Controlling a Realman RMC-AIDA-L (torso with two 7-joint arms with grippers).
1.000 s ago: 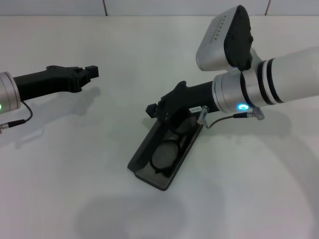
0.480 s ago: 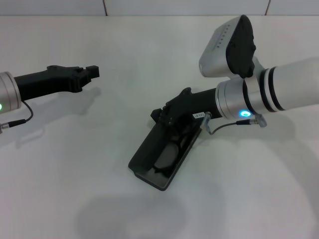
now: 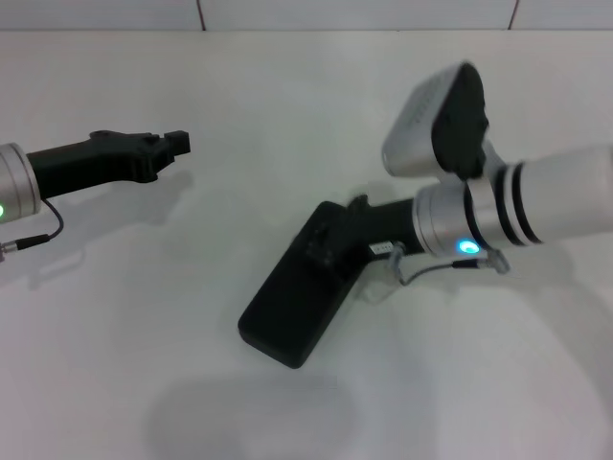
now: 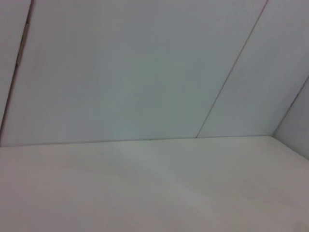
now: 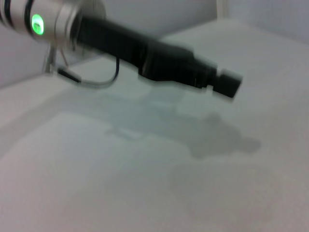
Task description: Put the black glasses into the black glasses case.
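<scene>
The black glasses case point(image 3: 287, 309) lies closed on the white table, slanting from near left to far right. The black glasses are hidden from view. My right gripper point(image 3: 335, 236) rests on the far end of the case's lid, its dark body blending with the case. My left gripper point(image 3: 176, 142) hovers over the table at the far left, well away from the case, shut with nothing in it. The right wrist view shows the left gripper point(image 5: 227, 83) from across the table. The left wrist view holds only table and wall.
The white table point(image 3: 144, 364) spreads all around the case. A tiled wall runs along its far edge point(image 3: 287, 27). The right arm's wrist camera housing point(image 3: 436, 110) stands above the case's far end.
The case lid, open with the glasses lying inside one second ago, has swung down and now lies shut. My right gripper moved down and slightly right with it. The left arm stayed put.
</scene>
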